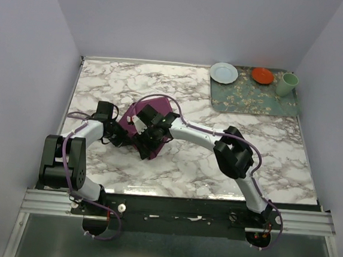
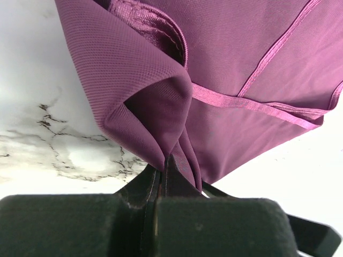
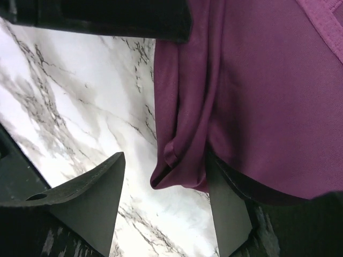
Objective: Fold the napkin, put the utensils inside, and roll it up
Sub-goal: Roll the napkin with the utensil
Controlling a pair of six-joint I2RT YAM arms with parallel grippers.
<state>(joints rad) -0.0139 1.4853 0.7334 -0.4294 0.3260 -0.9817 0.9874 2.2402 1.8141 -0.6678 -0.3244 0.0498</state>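
Two grippers: both sit over the napkin (image 1: 151, 148) near the middle of the table (image 1: 218, 175), very close to each other.
Left gripper (image 2: 162, 176): clenched on a bunched corner of the napkin, with the cloth pinched right at the fingertips.
Right gripper (image 3: 165, 160): fingers spread and grasping nothing; a rolled edge of cloth hangs between them, nearer one finger.
Napkin: on the marble, partly lifted and doubled over itself, with loose pleats rather than a flat crease.
Knife: not seen in any view; I cannot tell whether it lies under the cloth or the arms.
Risk, slip: the left pinch holds only a little fabric at the very tips, so a pull across the table could draw the corner free and let the fold drop open.
Risk, wrong layers: if the right fingers close where they stand, they may catch the whole bunched edge instead of one layer, and the fold would come out lumpy.
Risk, skew: one side is held and the other loose, so dragging may twist the cloth and leave the edges unmatched.
Risk, clash: the wrists are nearly touching, so a careless sweep could knock one arm into the other.
Risk, knife: with its place unknown, the cloth may be laid over it askew or may push it aside.
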